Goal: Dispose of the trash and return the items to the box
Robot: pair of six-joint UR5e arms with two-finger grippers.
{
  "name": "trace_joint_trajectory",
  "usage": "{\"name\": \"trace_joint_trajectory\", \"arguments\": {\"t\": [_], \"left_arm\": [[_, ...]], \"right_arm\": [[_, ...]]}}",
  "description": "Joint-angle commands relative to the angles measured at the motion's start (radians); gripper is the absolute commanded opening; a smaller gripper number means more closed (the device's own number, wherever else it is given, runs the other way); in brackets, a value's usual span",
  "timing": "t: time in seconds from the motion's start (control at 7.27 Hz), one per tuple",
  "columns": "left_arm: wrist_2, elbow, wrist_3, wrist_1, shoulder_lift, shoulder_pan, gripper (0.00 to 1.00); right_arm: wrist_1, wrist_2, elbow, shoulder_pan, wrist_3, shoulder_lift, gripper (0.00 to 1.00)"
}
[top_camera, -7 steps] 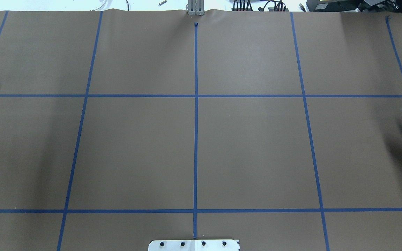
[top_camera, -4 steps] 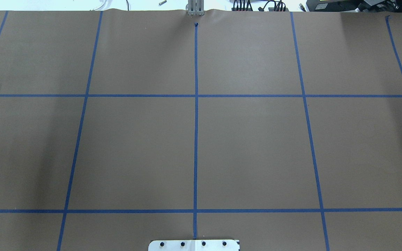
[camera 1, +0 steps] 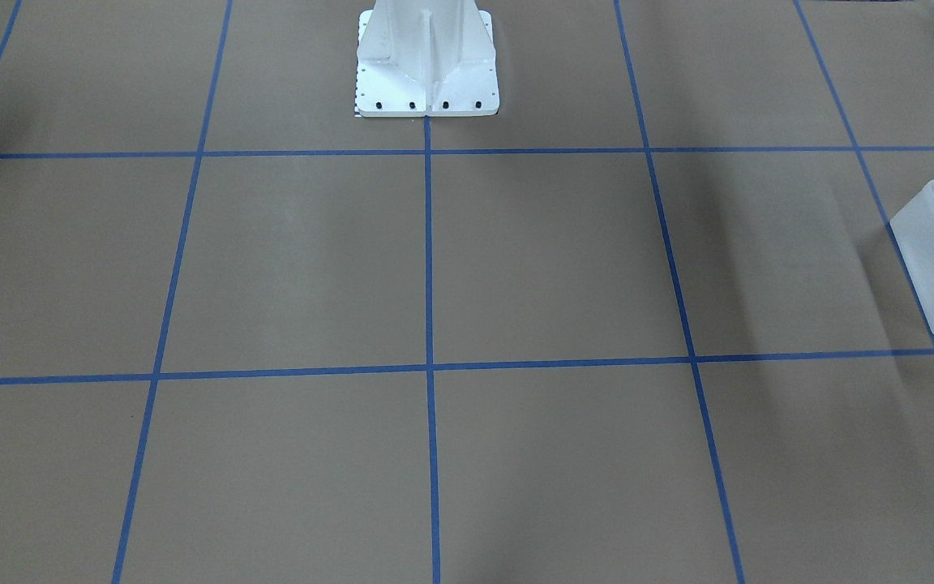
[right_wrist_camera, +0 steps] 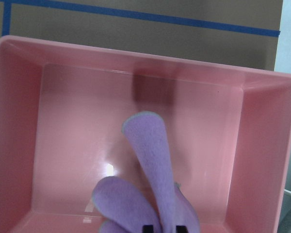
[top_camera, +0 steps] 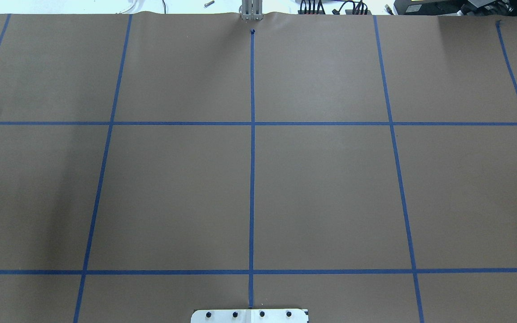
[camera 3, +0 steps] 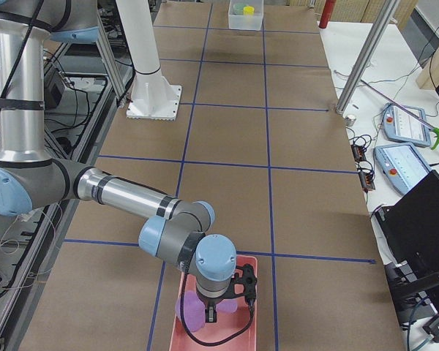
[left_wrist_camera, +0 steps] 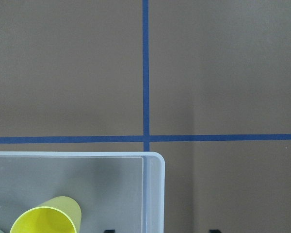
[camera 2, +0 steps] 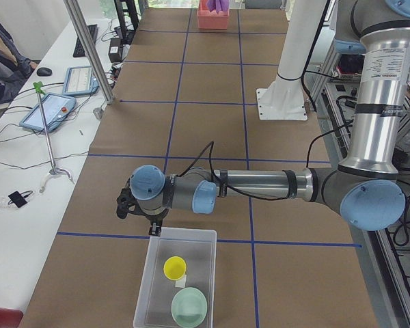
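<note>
Right-end station: the right gripper (right_wrist_camera: 163, 228) hangs over the pink tray (right_wrist_camera: 136, 57), its jaws starting to open on a limp purple fabric piece (right_wrist_camera: 150, 155) that dangles toward the tray floor without clearly touching it. The step in hand appears to be depositing this piece. It is best done by keeping the fabric centred between the tray walls, lowering until the loose lobes sit below the rim, and only then parting the jaws, so that no lobe drapes over an edge.

Left-end station: the box (camera 2: 199, 260) sits on the table at the robot's left end, holding a yellow cup (camera 2: 174, 266) and a green bowl (camera 2: 189, 307). The left gripper (left_wrist_camera: 161, 231) hovers by the box's corner with jaws spread and nothing between them.

Limits of view: the overhead camera shows neither arm nor container; the front camera crops the box at its edge. Only the tips of either gripper's fingers enter the wrist views. What the purple piece is – cloth, felt or a toy part – cannot be told, nor a small pale scrap (camera 2: 182, 281) beside the cup
</note>
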Motion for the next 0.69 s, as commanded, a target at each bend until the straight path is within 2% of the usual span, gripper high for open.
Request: {"name": "trace_joint_trajectory", "arguments": {"t": [0.0,0.14,0.28,0.41,0.55], "left_arm": [[0.011,-0.075,-0.073,0.003,0.010,0.052,0.72],[0.013,-0.108,-0.081,0.005,0.012,0.071,0.72],[0.015,-0.144,-0.090,0.017,0.010,0.086,0.72],[0.077,-0.234,-0.122,0.079,0.012,0.124,0.72],[0.099,-0.309,-0.119,0.185,0.010,0.132,0.72]], "right_arm": [[0.038,0.043,0.009,-0.002,0.056,0.015,1.00],[0.040,0.142,0.030,-0.046,0.179,0.018,1.00],[0.038,0.169,0.094,-0.106,0.270,0.018,1.00],[0.038,0.181,0.160,-0.167,0.373,0.018,1.00],[0.038,0.189,0.208,-0.219,0.456,0.018,1.00]]}}
